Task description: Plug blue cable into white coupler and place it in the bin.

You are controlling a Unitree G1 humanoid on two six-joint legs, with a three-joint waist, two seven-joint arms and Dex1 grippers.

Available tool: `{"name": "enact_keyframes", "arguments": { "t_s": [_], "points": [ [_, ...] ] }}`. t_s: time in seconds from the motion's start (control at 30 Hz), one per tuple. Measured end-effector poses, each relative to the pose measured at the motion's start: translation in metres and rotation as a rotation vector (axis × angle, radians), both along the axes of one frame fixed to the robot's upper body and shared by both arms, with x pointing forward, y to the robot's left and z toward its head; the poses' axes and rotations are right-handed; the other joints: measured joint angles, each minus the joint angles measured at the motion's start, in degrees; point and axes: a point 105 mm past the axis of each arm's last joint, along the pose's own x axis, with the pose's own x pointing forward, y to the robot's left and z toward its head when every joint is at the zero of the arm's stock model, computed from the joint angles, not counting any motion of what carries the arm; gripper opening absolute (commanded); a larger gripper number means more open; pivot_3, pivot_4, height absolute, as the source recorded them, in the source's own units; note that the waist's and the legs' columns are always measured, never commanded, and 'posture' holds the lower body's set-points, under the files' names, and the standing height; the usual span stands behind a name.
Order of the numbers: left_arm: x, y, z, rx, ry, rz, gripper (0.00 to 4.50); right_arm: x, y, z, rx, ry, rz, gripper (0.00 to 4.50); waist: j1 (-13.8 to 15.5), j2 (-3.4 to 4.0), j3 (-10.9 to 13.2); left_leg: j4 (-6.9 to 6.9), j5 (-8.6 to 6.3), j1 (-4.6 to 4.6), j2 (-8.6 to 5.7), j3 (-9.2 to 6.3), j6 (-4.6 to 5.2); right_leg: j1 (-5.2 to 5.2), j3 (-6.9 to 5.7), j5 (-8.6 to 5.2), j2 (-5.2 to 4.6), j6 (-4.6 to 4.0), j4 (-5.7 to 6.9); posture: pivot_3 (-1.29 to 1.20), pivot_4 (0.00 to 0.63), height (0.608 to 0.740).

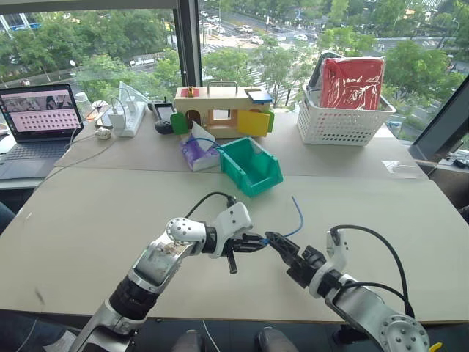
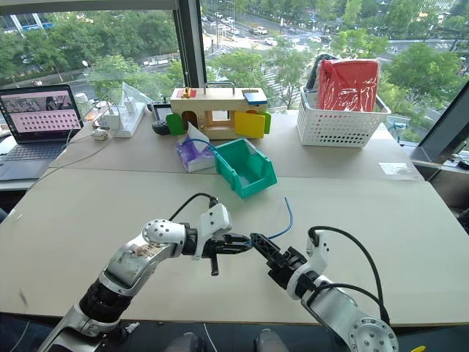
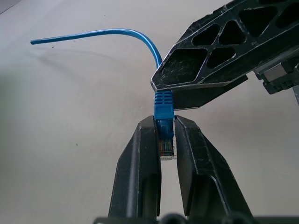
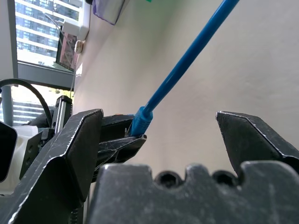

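Your left gripper (image 3: 167, 140) pinches the blue cable's (image 3: 140, 37) plug while your right gripper (image 4: 159, 135) gapes beside it, so next grab the cable.

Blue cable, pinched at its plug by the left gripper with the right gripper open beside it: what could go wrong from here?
1. The left gripper holds the blue cable by its plug alone; a nudge from the open right gripper closing in could twist or pull it loose.
2. The cable's free end arcs up unsupported and may swing or snag.
3. The bin sits farther back on the table, so the carry could drag the loose end.
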Motion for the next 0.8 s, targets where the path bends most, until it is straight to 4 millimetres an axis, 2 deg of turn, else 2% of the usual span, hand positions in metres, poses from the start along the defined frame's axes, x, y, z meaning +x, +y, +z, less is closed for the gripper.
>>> {"name": "enact_keyframes", "arguments": {
  "t_s": [0.03, 0.13, 0.23, 0.27, 0.37, 0.4, 0.47, 0.5, 0.6, 0.63, 0.8],
  "points": [
    [0.000, 0.000, 0.000, -0.001, 0.000, 0.002, 0.07, 0.000, 0.000, 0.000, 0.002, 0.000, 0.001, 3.79, 0.00, 0.00, 0.00, 0.00, 0.00, 0.00, 0.00, 0.00, 0.00, 0.00, 0.00, 0.00, 0.00, 0.00, 0.00, 0.00, 0.150, 0.740],
    [0.000, 0.000, 0.000, -0.005, 0.001, 0.006, 0.07, -0.001, 0.003, 0.000, 0.009, 0.002, 0.008, 2.74, 0.00, 0.00, 0.00, 0.00, 0.00, -0.01, 0.00, 0.00, 0.00, 0.00, 0.00, 0.00, -0.01, 0.00, -0.01, 0.00, 0.150, 0.740],
    [-0.001, -0.001, -0.001, -0.007, 0.002, 0.010, 0.07, -0.001, 0.004, 0.000, 0.011, 0.003, 0.012, 1.89, 0.00, 0.00, 0.00, 0.00, 0.00, -0.01, 0.00, 0.00, 0.00, 0.00, 0.00, 0.00, -0.01, -0.01, -0.01, 0.00, 0.150, 0.740],
    [-0.001, -0.001, -0.002, -0.007, 0.003, 0.011, 0.07, -0.001, 0.005, 0.000, 0.012, 0.003, 0.013, 1.38, 0.00, 0.00, 0.00, 0.00, 0.00, -0.01, 0.00, 0.00, 0.00, 0.00, 0.00, 0.00, -0.01, -0.01, 0.00, 0.00, 0.150, 0.740],
    [-0.001, -0.001, -0.002, -0.007, 0.006, 0.013, 0.07, -0.002, 0.006, -0.001, 0.015, 0.004, 0.018, 0.51, -0.01, 0.00, 0.00, 0.00, 0.00, 0.00, 0.01, 0.00, 0.00, 0.00, 0.00, -0.01, 0.00, -0.02, 0.00, 0.00, 0.150, 0.740],
    [-0.001, -0.001, -0.003, -0.007, 0.006, 0.013, 0.07, -0.002, 0.006, 0.000, 0.018, 0.002, 0.018, 0.03, -0.01, 0.00, 0.00, 0.00, 0.00, 0.00, 0.01, 0.00, 0.00, 0.00, 0.00, -0.01, 0.00, -0.02, -0.01, 0.00, 0.150, 0.740],
    [-0.001, -0.001, -0.003, -0.009, 0.006, 0.018, 0.07, -0.001, 0.006, 0.000, 0.021, 0.002, 0.015, 0.03, 0.00, 0.00, 0.00, 0.00, 0.00, -0.01, 0.01, -0.01, 0.00, -0.01, 0.00, -0.01, 0.00, -0.02, -0.01, 0.00, 0.150, 0.740],
    [-0.001, -0.001, -0.003, -0.010, 0.003, 0.022, 0.87, -0.001, 0.006, 0.000, 0.025, 0.000, 0.011, 0.00, 0.00, 0.00, 0.00, -0.01, 0.00, -0.01, 0.01, -0.01, 0.00, 0.00, 0.00, -0.02, -0.01, -0.02, -0.01, 0.00, 0.150, 0.740],
    [-0.002, 0.000, -0.002, -0.038, 0.056, 0.033, 1.54, 0.002, 0.004, 0.003, 0.045, -0.011, -0.020, 0.00, -0.01, 0.00, 0.00, -0.01, 0.00, -0.01, 0.01, -0.01, 0.00, -0.01, 0.00, -0.01, -0.01, -0.01, -0.01, 0.00, 0.150, 0.740],
    [-0.003, 0.001, -0.002, -0.049, 0.075, 0.036, 2.03, 0.003, 0.002, 0.003, 0.048, -0.016, -0.031, 0.00, -0.03, 0.01, 0.01, -0.01, 0.00, -0.01, 0.02, -0.02, 0.00, -0.02, 0.00, -0.02, -0.01, -0.01, -0.01, 0.00, 0.150, 0.740],
    [-0.005, 0.006, 0.006, -0.105, 0.125, 0.041, 3.68, 0.009, -0.012, 0.011, 0.069, -0.065, -0.114, 0.00, -0.01, 0.02, 0.01, -0.01, 0.00, -0.01, 0.01, -0.02, 0.00, -0.02, -0.01, -0.02, -0.01, 0.00, -0.01, 0.00, 0.150, 0.740]
  ]
}}
